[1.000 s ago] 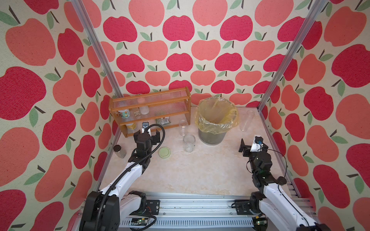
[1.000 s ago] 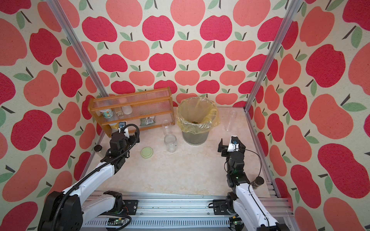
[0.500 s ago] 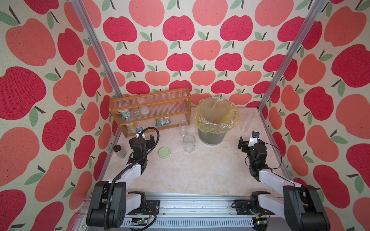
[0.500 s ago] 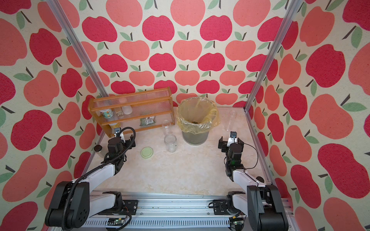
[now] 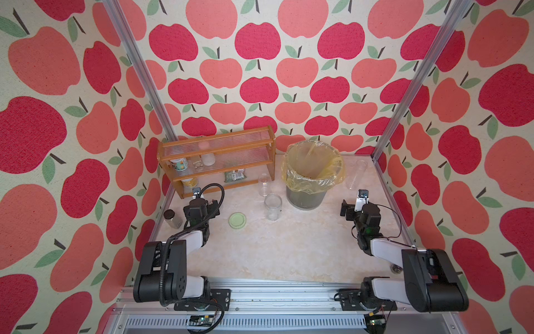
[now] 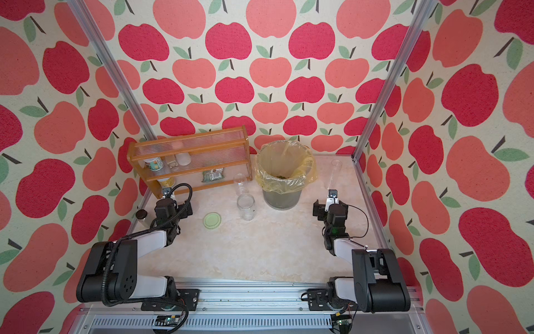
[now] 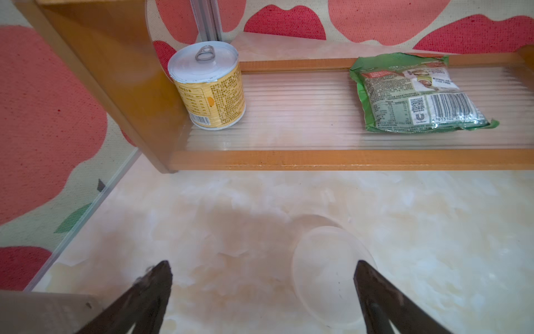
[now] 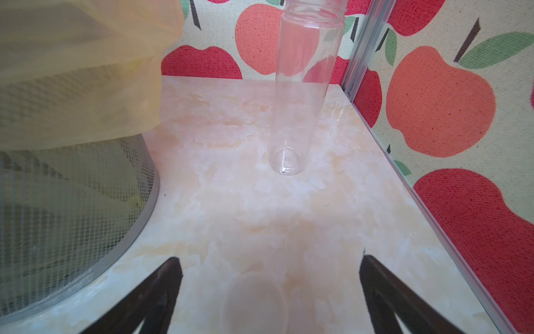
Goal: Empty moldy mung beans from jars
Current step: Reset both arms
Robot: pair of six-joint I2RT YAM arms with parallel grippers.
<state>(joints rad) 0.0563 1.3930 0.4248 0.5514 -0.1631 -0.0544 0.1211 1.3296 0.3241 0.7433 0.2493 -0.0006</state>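
I've got the squat glass jar [image 5: 272,206] upright, open and empty mid-worktop [image 5: 289,248], with its pale green lid [image 5: 237,221] flat nearby. The short cylinder [image 5: 263,185] stands empty just behind it. The tall slim tube [image 5: 357,174] stands empty near the far corner. I make out mung beans [image 6: 279,176] down inside the lined bin [image 6: 281,199].

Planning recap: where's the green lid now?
In both top views the green lid lies on the table, left of the squat open jar, in front of the rack.

"913102" on green packet [image 7: 416,92] (barcode digits)
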